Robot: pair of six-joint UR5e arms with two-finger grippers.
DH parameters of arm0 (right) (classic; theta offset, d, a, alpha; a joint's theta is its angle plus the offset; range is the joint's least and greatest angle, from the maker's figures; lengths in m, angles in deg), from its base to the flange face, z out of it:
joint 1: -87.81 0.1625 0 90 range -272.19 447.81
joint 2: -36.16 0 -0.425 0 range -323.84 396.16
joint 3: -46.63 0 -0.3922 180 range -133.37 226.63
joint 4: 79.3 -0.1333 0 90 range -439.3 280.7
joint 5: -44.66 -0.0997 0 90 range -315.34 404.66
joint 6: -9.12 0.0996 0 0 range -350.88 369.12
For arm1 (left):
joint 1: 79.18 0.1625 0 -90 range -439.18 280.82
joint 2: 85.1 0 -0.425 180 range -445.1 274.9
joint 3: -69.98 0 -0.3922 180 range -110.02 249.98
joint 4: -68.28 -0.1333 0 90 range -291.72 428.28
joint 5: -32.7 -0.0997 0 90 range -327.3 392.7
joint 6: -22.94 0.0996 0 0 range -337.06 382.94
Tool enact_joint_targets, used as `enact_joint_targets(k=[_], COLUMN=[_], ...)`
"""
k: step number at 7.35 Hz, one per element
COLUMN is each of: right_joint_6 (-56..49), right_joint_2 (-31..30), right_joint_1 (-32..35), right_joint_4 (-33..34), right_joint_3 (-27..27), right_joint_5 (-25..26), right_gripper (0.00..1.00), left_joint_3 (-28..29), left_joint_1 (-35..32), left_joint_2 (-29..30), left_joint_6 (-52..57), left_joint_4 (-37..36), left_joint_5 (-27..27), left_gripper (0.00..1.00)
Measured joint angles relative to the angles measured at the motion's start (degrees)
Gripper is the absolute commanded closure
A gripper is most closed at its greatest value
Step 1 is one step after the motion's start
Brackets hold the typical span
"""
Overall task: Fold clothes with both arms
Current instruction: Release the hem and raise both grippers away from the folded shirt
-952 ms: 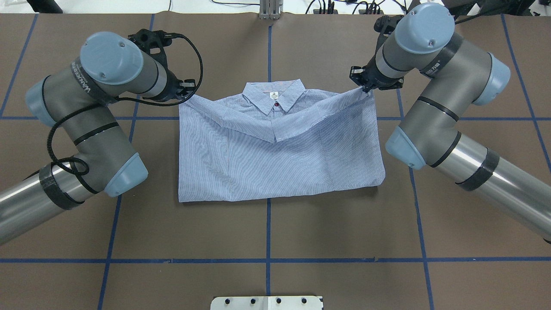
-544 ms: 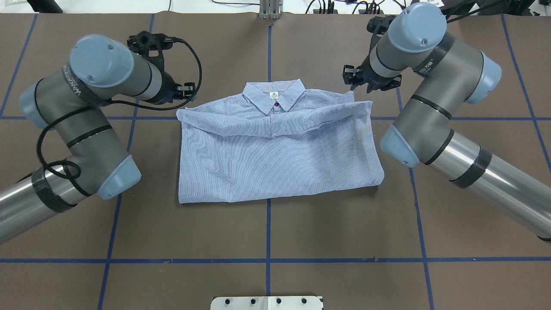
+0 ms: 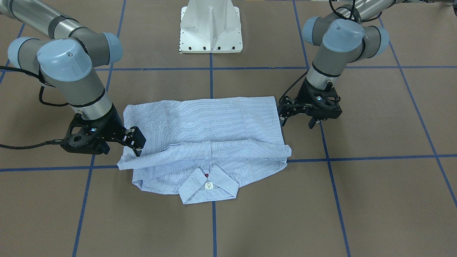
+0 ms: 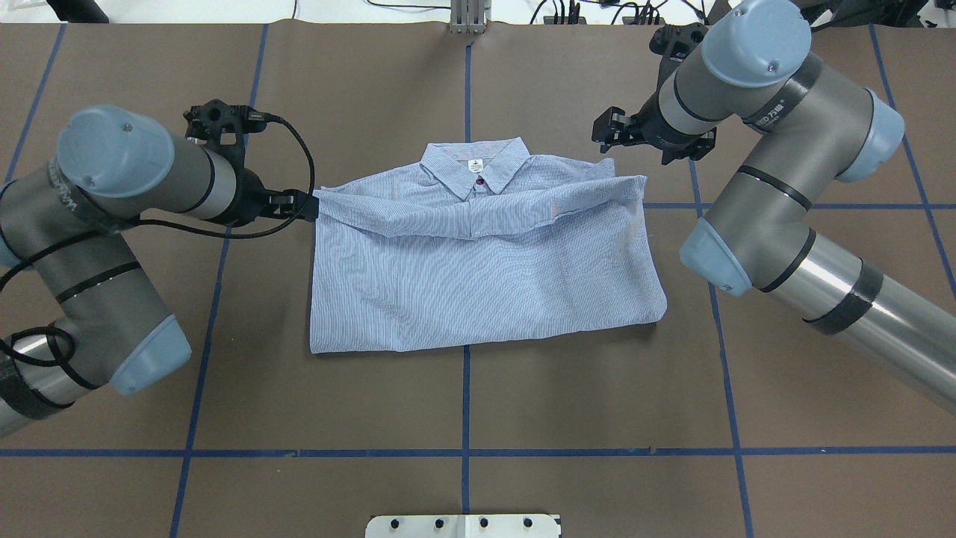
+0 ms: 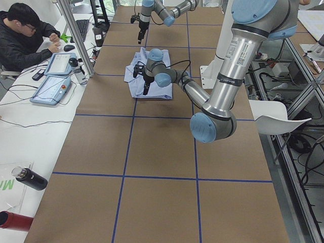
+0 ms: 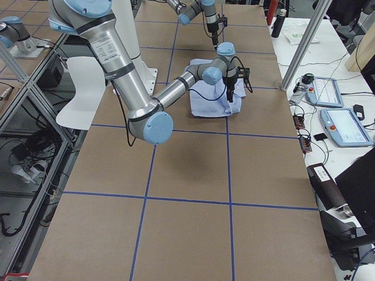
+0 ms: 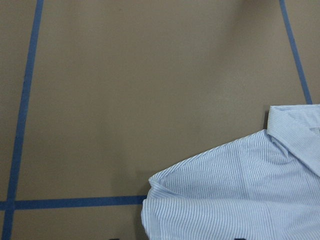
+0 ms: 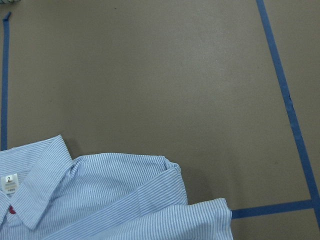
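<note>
Only legible text: "2" on small white neck label [image 8: 9, 182] in collar [image 8: 40, 170] of light blue striped shirt [image 4: 485, 261], between left claw [image 4: 302, 205] and right claw [image 4: 609, 128]. Arm-band lettering [image 4: 773, 113] unreadable.

The left arm [image 5: 234, 66], near and large, stands as a tall column, bends at a blue-capped elbow low over the brown table [image 5: 162, 167] and reaches away to the shirt [image 5: 135, 87]. Its left gripper [image 5: 145, 87] points down at the cloth; whether it touches cannot be told at this size. The shirt lies as a small light blue patch on a blue tape line [image 5: 130, 136]. Beyond it the right arm [image 5: 167, 7] hangs its right gripper [image 5: 139, 34] at the shirt's edge. A person [image 5: 23, 38] in a dark jacket sits at the white side bench [image 5: 20, 126], two pendants [image 5: 50, 87] close by, a dark bottle [image 5: 30, 178] standing nearer
</note>
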Motion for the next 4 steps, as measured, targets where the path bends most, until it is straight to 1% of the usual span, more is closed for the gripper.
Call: enact_joint_targets(k=[2, 3, 4], right_joint_6=[-0.02, -0.02, -0.02], right_joint_2=[-0.39, -0.43, -0.46], right_joint_1=[0.02, 0.02, 0.02], right_joint_4=[-0.1, -0.14, -0.16], right_joint_3=[0.51, 0.55, 0.57], right_joint_5=[-0.08, -0.09, -0.09], right_gripper=[0.0, 0.0, 0.0], left_joint_3=[0.27, 0.28, 0.31], left_joint_1=[4.0, 6.1, 8.01], left_joint_2=[-4.43, -5.35, -5.64], left_joint_6=[-2.45, -5.11, -7.28], left_joint_4=[8.63, 11.52, 12.78], left_joint_5=[-0.05, -0.12, -0.24], left_gripper=[0.0, 0.01, 0.11])
